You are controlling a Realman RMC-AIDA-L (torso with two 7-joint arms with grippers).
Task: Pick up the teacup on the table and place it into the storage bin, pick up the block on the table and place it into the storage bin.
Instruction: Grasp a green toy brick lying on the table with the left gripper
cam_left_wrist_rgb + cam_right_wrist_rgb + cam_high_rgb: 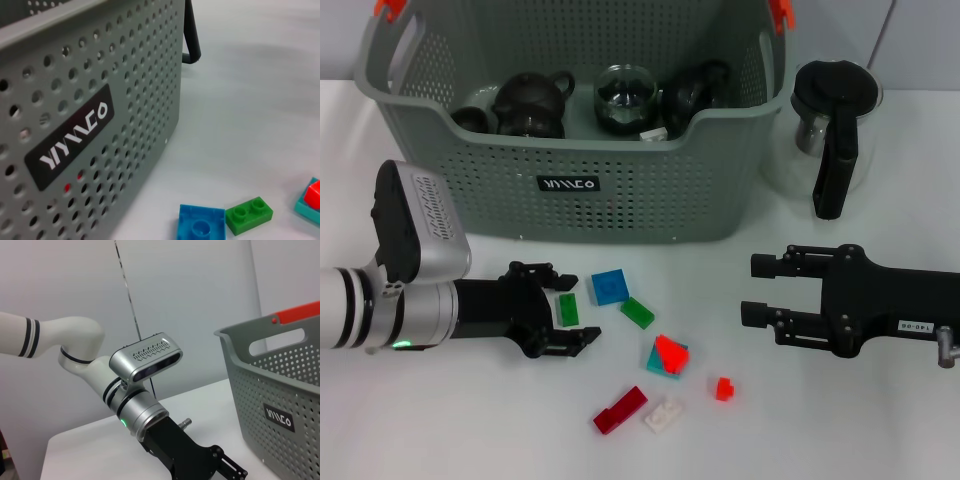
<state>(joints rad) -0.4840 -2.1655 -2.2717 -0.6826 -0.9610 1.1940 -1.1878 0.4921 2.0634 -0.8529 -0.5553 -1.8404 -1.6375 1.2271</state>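
Grey-green bin (620,190) stands at the table's (840,420) far side, holding dark teapots and cups. Left gripper (563,312) lies low just in front of it, fingers spread around a green block (567,310) without clamping it. Right gripper (752,290) hovers spread and empty, well apart. More blocks lie between the 2.

White surface (450,430) carries: storage bin (620,190) at back, glass pitcher (830,140) beside its right end, loose blocks in front: blue (610,286), two green (638,312), teal/red stack (668,355), red (620,409), white (664,413), small red (724,388).
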